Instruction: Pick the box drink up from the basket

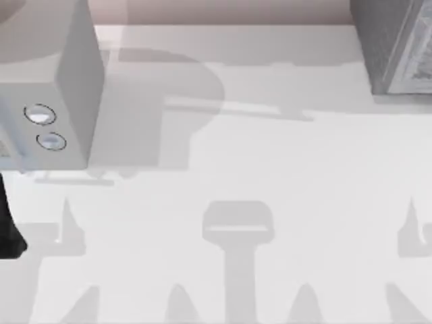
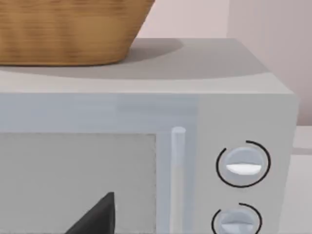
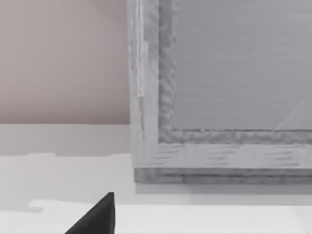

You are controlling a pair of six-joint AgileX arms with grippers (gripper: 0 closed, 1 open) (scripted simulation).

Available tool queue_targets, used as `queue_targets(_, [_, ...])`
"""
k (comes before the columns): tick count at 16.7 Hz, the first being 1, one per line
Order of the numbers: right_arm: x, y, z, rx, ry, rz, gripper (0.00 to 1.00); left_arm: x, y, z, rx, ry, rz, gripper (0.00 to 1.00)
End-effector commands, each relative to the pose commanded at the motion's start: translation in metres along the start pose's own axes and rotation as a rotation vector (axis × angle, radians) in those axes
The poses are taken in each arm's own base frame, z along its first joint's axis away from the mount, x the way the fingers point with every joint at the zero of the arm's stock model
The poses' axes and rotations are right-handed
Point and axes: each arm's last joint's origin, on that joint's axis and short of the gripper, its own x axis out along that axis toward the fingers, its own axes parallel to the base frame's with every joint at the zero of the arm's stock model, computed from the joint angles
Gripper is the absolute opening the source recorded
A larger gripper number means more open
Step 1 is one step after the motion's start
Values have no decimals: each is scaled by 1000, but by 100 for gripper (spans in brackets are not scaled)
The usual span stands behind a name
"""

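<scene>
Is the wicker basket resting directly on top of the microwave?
Touching. The left wrist view shows the basket sitting flat on the microwave top, no gap beneath.

Grey cabinet (image 3: pixel 219 87) standing on white table (image 3: pixel 58 170); black right gripper tip (image 3: pixel 97 217) near.

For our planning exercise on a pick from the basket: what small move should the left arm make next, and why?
Probably raise the left tool. Its wrist view faces the microwave door, while the basket sits on the microwave's top, above the tool, its contents hidden. The right tool faces a grey box.
</scene>
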Motion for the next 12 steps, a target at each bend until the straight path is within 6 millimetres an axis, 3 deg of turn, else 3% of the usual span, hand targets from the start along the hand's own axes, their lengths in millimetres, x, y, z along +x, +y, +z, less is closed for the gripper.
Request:
queue_targets(5, [0, 0, 0, 0, 0, 0, 100, 2, 1, 12, 0, -1, -1, 100])
queue_targets(9, [0, 0, 0, 0, 0, 0, 100, 13, 6, 50, -2, -5, -5, 100])
queue_targets(12, [0, 0, 0, 0, 0, 0, 100, 35, 13, 88, -2, -8, -8, 100])
